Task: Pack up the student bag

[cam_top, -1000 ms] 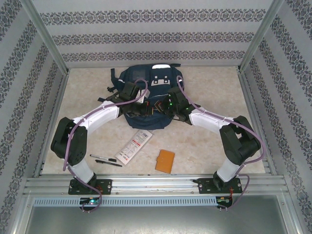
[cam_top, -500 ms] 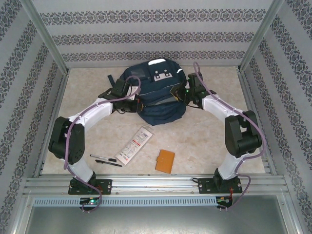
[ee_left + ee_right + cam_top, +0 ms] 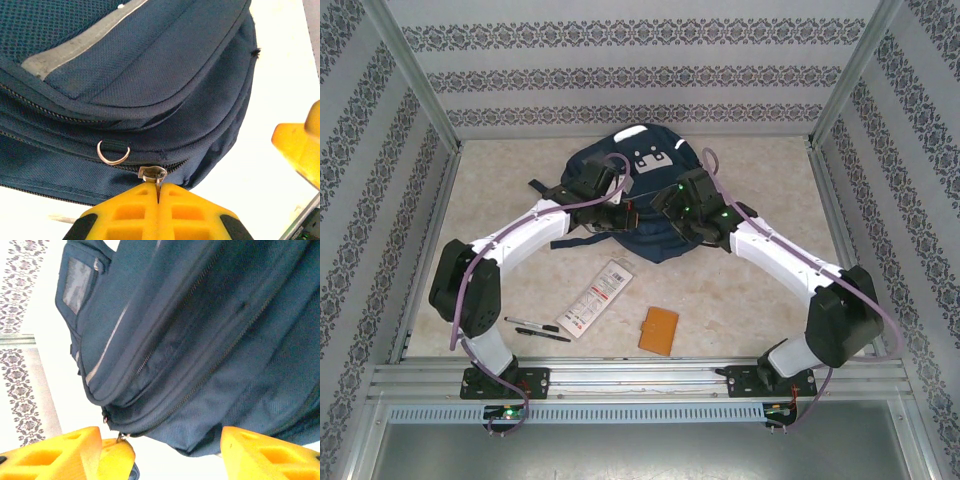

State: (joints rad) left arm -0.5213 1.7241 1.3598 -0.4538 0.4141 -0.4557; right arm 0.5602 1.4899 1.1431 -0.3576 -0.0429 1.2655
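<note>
Left wrist view: left claw (image 3: pixel 158 189) clamps the student bag's (image 3: pixel 150 75) zipper pull (image 3: pixel 152 174). Right wrist view: right claw (image 3: pixel 172 455) spread open before the bag.

The large navy fabric backpack (image 3: pixel 650 240) lies at the table's (image 3: pixel 760 190) far middle, with my left gripper (image 3: pixel 158 187) at its near-left side and my right gripper (image 3: pixel 160 440) at its near-right. Along the near edge, from left to right, lie a white pen with a black cap and a black pen, a white flat packet (image 3: pixel 595 299) and an orange rectangular notebook (image 3: pixel 659 330).
</note>
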